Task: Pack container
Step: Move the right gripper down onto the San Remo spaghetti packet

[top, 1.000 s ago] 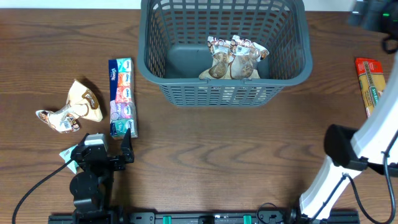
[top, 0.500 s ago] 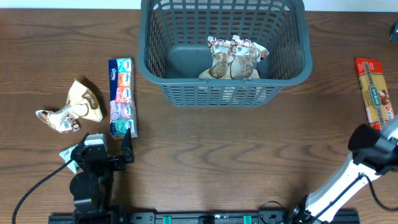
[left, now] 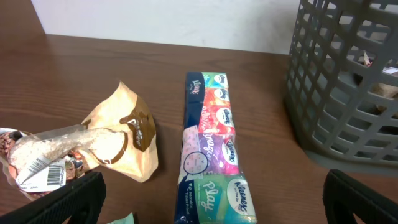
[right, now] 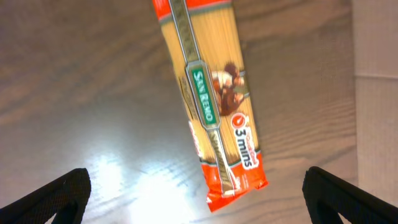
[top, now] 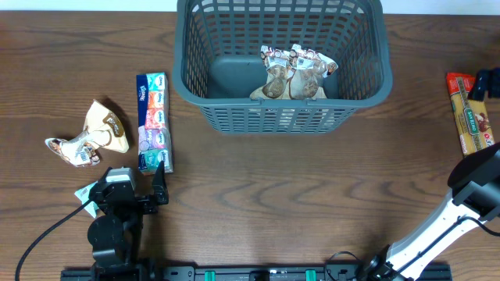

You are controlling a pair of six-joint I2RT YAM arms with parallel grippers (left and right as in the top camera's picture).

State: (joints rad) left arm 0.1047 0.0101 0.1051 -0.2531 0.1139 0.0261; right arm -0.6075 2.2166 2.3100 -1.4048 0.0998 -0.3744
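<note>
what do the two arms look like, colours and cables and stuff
The left arm is black and blocky, with a silver-grey part on top and a thin black cable trailing off it. The right arm has a white tubular link and a bulky black joint. The left fingers and right fingers are matte black.

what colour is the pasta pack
Pasta pack: orange-red ends, green label, yellow pasta showing; best in right wrist view.

— Bright, even light from above; just a faint shadow at the foot of the basket (top: pixel 266 117).
— Right wrist view is softer: white glare on the table (right: pixel 118 171) beside the spaghetti packet (right: pixel 210 93), wood grain blurred.
</note>
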